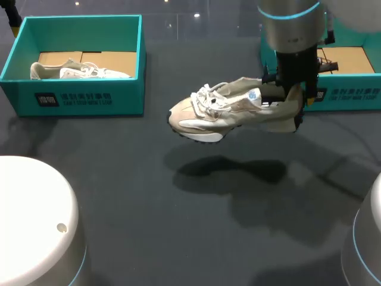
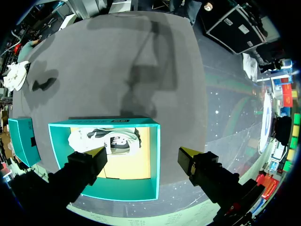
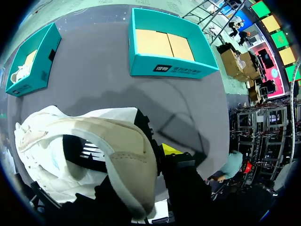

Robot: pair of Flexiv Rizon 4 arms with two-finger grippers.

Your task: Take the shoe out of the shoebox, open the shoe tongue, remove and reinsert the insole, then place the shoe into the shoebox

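1. Right gripper (image 1: 292, 98) is clamping the heel of the shoe (image 1: 232, 110) and holding it in the air over the middle of the table (image 1: 119, 196). The toe is pointing left and the sole is facing down, and a shadow (image 1: 232, 170) is falling on the dark surface beneath it.
2. The right wrist view is showing what the head view is hiding. The heel collar is sitting between the fingers, and one yellow fingertip (image 3: 171, 149) is pressing on the outside of the heel. The shoe is covering the other finger.
3. The right shoebox (image 1: 351, 95) is standing at the far right, behind that arm. The head view is catching only part of it, while the right wrist view is showing its whole cardboard floor.
4. The left gripper (image 2: 142, 153) is appearing in its own wrist view and at the top left corner of the head view. Its fingers are spread wide with nothing between them, and it is hanging above the left shoebox (image 1: 89, 95).
5. That box is standing at the far left, well apart from the lifted shoe. A second shoe (image 1: 77, 71) is lying on its cardboard floor, and both the head view and the left wrist view are showing it.
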